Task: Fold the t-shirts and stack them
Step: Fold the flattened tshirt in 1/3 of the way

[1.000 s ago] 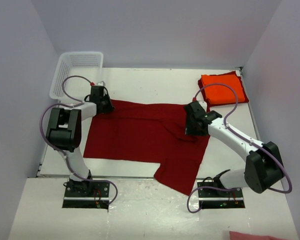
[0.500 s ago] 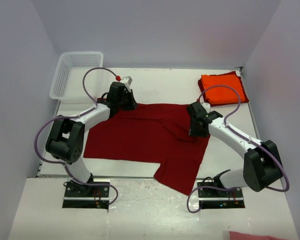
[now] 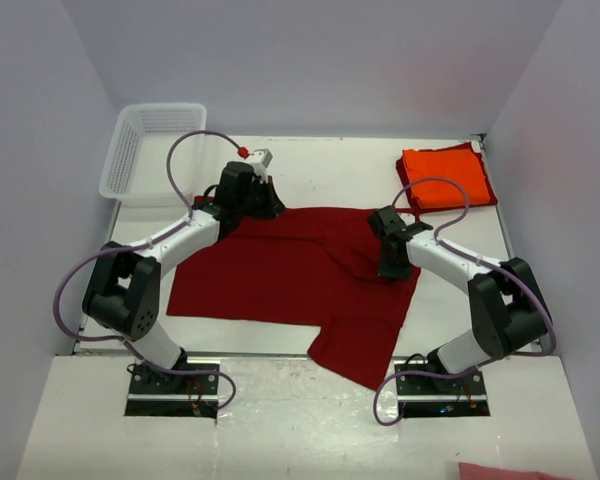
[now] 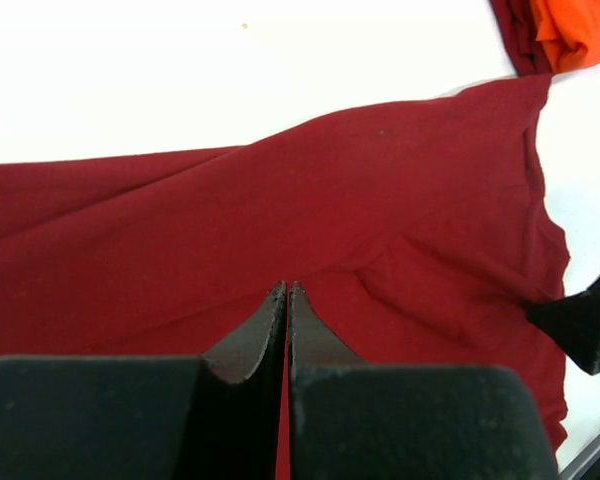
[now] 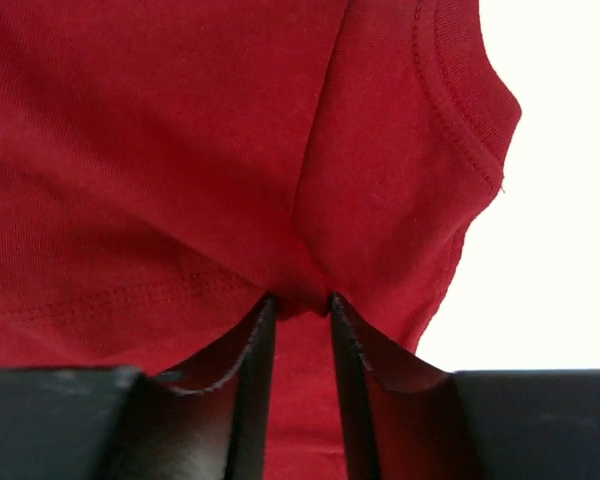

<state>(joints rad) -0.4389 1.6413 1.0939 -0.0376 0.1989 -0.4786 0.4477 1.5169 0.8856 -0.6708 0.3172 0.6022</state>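
A dark crimson t-shirt (image 3: 280, 270) lies spread across the middle of the table, one part hanging toward the near edge. My left gripper (image 3: 258, 205) is at its far edge, shut and empty above the red cloth (image 4: 380, 200). At the shirt's right side, my right gripper (image 3: 392, 262) has a puckered fold of the crimson cloth (image 5: 180, 150) pinched between its fingertips (image 5: 300, 300). A bright orange t-shirt (image 3: 445, 178) lies folded at the far right corner, on a dark red layer, and shows at the left wrist view's top right (image 4: 580, 30).
A white mesh basket (image 3: 150, 135) stands at the far left corner, next to the left wall. Walls close the table on three sides. A bit of pinkish-red cloth (image 3: 505, 470) shows at the bottom right, off the table.
My left gripper has moved right along the shirt's far edge. The right gripper's jaws have narrowed onto a fold of the cloth and moved down.
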